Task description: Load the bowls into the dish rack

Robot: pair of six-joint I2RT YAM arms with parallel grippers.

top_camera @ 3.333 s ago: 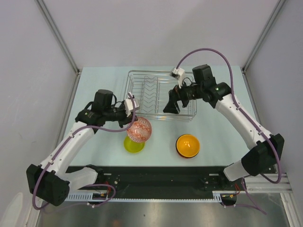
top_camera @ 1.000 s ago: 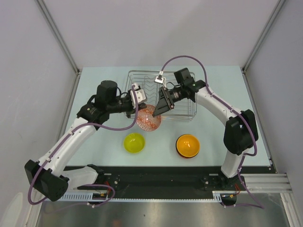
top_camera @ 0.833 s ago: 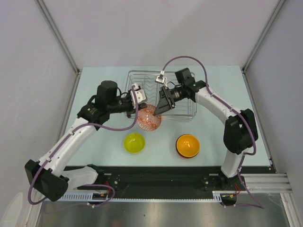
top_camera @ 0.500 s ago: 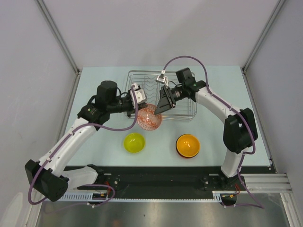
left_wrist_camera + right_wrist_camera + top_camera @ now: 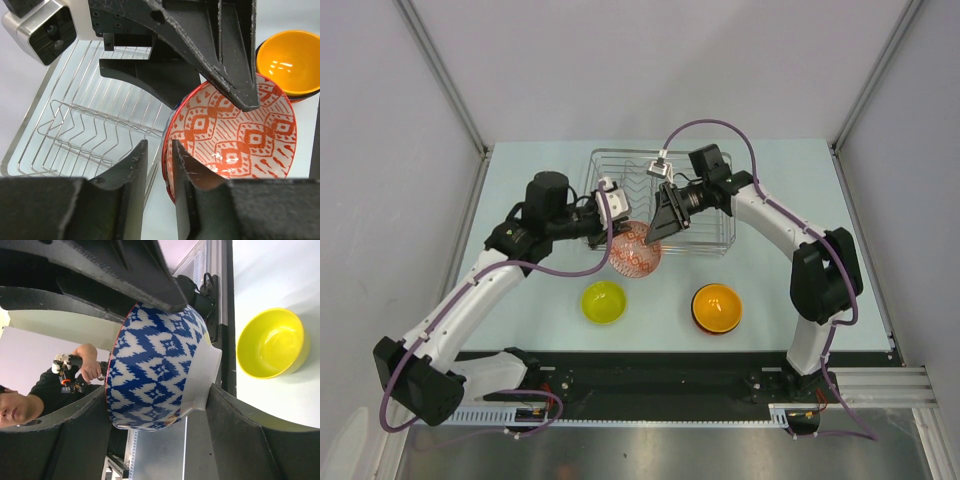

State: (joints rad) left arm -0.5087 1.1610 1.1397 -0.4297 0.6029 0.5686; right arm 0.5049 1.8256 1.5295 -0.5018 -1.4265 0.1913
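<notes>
The zigzag-patterned bowl, red-orange inside and blue-and-white outside, hangs tilted at the front edge of the dish rack. My right gripper is shut on it, one finger at the rim and the other at the base. In the left wrist view the bowl has its rim between the fingers of my left gripper, which stands open: the outer finger is off the rim. A lime-yellow bowl and an orange bowl stacked on a darker one sit on the table in front.
The wire rack holds only its zigzag dividers. The right arm reaches over the rack from the right. The yellow bowl lies just below the held bowl. The arm bases line the near table edge.
My left gripper's fingers have parted and let go of the bowl's rim. The right gripper has narrowed onto the bowl. The bowl and both arms have moved.
</notes>
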